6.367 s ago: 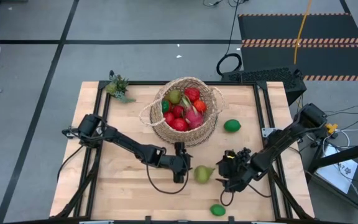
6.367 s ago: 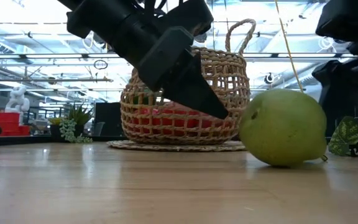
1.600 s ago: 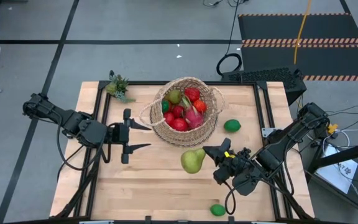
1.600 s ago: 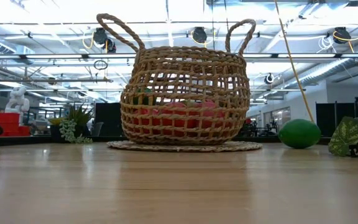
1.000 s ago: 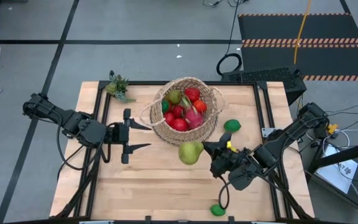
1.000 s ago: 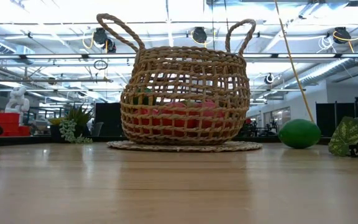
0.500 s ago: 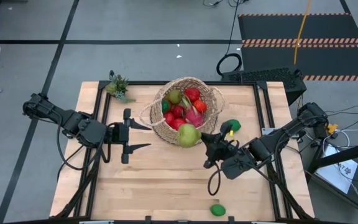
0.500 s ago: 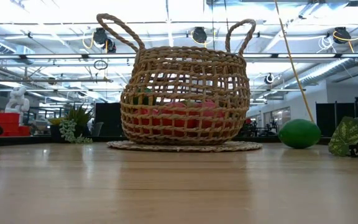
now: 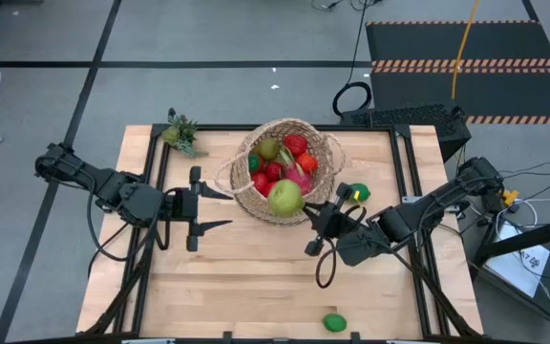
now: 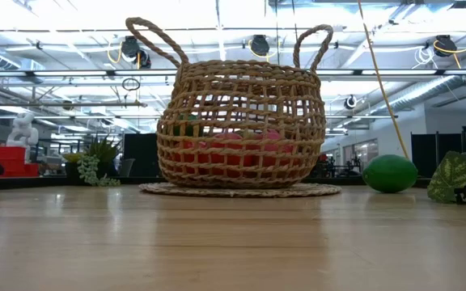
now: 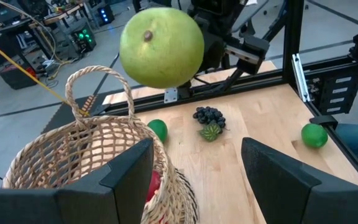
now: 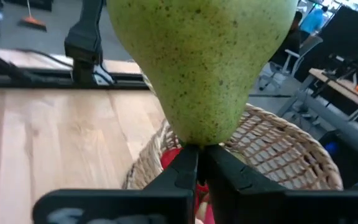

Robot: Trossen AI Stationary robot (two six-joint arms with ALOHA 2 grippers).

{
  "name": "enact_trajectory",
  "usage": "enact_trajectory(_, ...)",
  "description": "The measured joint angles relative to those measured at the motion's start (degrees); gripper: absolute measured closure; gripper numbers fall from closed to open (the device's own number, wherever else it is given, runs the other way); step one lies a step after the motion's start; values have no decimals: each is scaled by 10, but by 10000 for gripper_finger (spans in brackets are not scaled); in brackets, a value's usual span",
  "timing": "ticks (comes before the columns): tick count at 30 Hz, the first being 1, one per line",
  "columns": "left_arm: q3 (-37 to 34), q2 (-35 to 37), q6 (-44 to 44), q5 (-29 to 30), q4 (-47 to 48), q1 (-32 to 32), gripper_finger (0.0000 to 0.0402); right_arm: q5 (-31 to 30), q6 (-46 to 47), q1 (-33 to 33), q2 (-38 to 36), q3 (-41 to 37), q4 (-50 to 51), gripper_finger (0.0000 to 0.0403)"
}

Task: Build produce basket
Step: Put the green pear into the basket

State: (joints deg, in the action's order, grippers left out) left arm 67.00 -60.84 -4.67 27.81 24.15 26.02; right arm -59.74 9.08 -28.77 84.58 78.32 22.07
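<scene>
While the green pear (image 9: 285, 199) is hanging over the near rim of the basket (image 9: 318, 208), the right gripper (image 9: 306, 208) is pinching it by its narrow stem end, its fingers (image 12: 185, 168) pressed almost together around that tip. In the right wrist view the pear is filling the upper frame, with the basket's woven rim lying just beneath it. Inside the basket, red fruits (image 9: 275, 172), a pink dragonfruit (image 9: 299, 178) and a second green pear (image 9: 268, 148) are lying heaped together; the carried pear is covering part of this heap from above, so what lies beneath it cannot be told.

To the left of the basket, the left gripper (image 9: 220, 208) is waiting above the table (image 9: 208, 277), its fingers (image 11: 126, 168) standing apart and holding nothing.

To the right of the basket, a lime (image 9: 357, 192) is lying near the base, partly hidden by the right arm. A bunch of dark grapes (image 11: 209, 116) with a leaf is lying beyond it in the left wrist view; from above, the arm is hiding it. Another lime (image 9: 334, 322) is lying well apart from the basket, at the table's near edge. A small green spiky plant (image 9: 180, 133) is standing at the far left corner.
</scene>
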Motion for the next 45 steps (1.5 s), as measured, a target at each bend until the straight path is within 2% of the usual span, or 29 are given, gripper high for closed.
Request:
enact_trajectory(5, 0, 0, 0, 0, 0, 0, 158, 4, 8, 0, 0, 0, -33, 390)
enact_trajectory(10, 0, 0, 0, 0, 0, 0, 158, 59, 8, 0, 0, 0, -50, 390)
enact_trajectory(45, 0, 0, -9, 0, -2, 0, 158, 60, -39, 0, 0, 0, -37, 390)
